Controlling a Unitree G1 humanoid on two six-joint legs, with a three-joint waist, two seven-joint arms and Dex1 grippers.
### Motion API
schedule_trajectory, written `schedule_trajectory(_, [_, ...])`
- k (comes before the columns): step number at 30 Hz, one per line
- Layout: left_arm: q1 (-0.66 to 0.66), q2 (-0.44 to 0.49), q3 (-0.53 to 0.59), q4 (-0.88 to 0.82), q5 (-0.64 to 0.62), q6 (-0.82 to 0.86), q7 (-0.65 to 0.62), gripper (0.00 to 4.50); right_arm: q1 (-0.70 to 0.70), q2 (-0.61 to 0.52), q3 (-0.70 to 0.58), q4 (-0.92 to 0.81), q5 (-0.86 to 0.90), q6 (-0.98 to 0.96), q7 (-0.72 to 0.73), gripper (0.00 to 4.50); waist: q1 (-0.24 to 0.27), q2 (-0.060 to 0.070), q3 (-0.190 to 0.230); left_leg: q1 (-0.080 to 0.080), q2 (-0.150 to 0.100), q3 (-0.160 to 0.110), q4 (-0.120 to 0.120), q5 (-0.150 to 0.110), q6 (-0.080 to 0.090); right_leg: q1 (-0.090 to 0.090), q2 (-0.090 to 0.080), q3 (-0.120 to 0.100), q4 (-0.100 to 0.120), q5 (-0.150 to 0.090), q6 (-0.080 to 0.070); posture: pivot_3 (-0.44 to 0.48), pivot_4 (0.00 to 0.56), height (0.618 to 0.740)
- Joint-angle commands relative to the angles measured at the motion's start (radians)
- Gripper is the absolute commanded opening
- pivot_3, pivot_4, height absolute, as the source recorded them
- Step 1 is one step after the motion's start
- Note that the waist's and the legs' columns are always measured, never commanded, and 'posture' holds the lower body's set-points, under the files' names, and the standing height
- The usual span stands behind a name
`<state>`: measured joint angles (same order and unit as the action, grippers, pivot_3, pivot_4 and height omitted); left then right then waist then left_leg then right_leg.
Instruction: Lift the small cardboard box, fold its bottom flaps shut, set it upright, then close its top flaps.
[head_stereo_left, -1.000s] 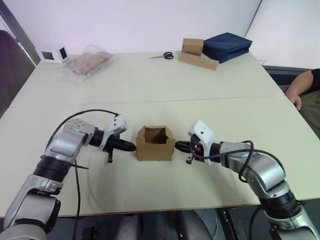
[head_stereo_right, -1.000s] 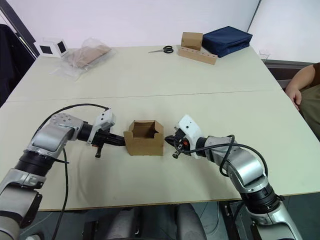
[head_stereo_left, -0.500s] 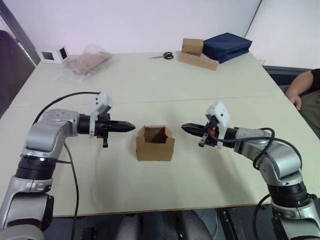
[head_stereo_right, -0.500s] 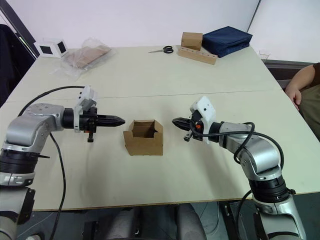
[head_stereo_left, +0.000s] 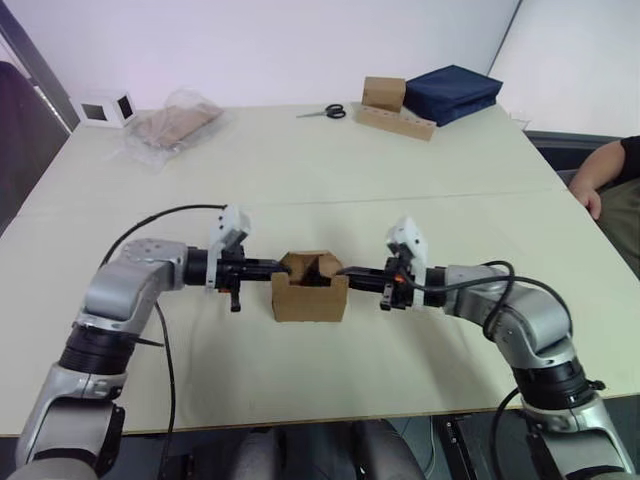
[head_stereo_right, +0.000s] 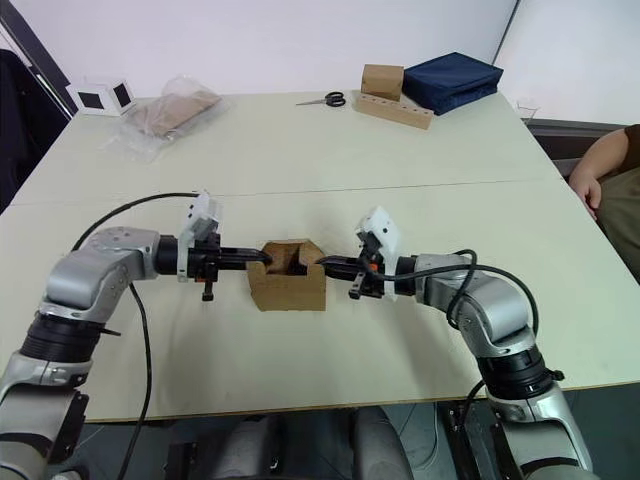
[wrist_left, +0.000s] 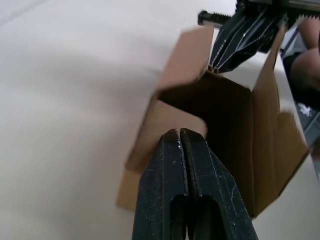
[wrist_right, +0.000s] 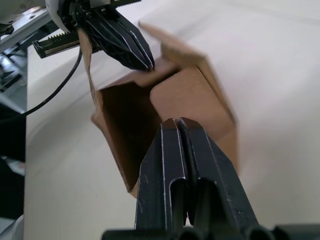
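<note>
Small cardboard box (head_stereo_left: 310, 293) stands upright on tabletop (head_stereo_left: 330, 190). Left pincer (head_stereo_left: 277, 267) at 9 o'clock and right pincer (head_stereo_left: 345, 271) at 3 o'clock, both closed and empty, press the top flaps (wrist_left: 176, 122) inward.

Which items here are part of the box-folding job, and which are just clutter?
In play:
- small cardboard box, standing on the table
- left gripper, fingers shut, at a side flap
- right gripper, fingers shut, at the opposite flap

Lying about:
- scissors
- clear bag of cardboard pieces
- navy bag
- cube-like box with strip
- white cube
</note>
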<state>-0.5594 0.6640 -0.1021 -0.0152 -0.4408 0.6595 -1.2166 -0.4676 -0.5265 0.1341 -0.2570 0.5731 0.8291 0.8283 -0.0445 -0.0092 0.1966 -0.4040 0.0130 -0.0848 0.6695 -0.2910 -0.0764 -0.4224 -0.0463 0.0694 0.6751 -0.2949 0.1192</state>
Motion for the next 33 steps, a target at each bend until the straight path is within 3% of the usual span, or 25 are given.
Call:
schedule_trajectory(1, [0.004, 0.006, -0.031, -0.011, 0.048, -0.052, 0.016, 0.01, -0.025, -0.004, 0.038, 0.026, -0.051, -0.053, 0.019, 0.0, 0.001, 0.0, -0.001, 0.0, 0.0, 0.0, 0.0, 0.0, 0.0, 0.0, 0.0, 0.0, 0.0, 0.0, 0.0, 0.0, 0.15, 0.74])
schedule_trajectory(13, [-0.009, -0.006, -0.025, -0.014, 0.042, -0.06, 0.044, 0.01, -0.027, -0.021, 0.049, 0.042, -0.101, -0.092, 0.051, 0.0, 0.0, 0.0, -0.003, 0.014, 0.0, 0.0, -0.002, 0.0, 0.0, 0.014, 0.0, 0.0, -0.003, 0.0, 0.0, 0.0, 0.15, 0.74])
schedule_trajectory(23, [-0.045, 0.04, 0.101, -0.05, -0.078, 0.029, 0.044, 0.01, -0.072, -0.029, -0.096, -0.043, 0.004, -0.041, 0.036, 0.0, 0.0, 0.0, -0.003, 0.013, 0.0, 0.0, -0.002, 0.0, 0.0, 0.014, 0.0, 0.0, -0.004, 0.0, 0.0, 0.0, 0.15, 0.74])
schedule_trajectory(28, [-0.083, 0.07, 0.123, 0.017, -0.083, 0.026, 0.028, 0.01, -0.085, -0.054, -0.169, -0.094, 0.074, 0.01, 0.022, 0.0, 0.002, 0.0, -0.003, 0.013, 0.0, 0.0, -0.002, 0.0, 0.001, 0.014, 0.0, 0.0, -0.004, 0.0, 0.0, 0.0, 0.15, 0.74])
schedule_trajectory(33, [-0.179, 0.04, 0.091, 0.163, -0.039, -0.031, 0.019, 0.01, -0.085, -0.073, -0.182, -0.208, 0.152, 0.077, 0.006, 0.0, 0.002, 0.0, -0.003, 0.013, 0.0, 0.0, -0.002, 0.0, 0.001, 0.014, 0.0, 0.0, -0.004, 0.0, 0.0, 0.0, 0.15, 0.74])
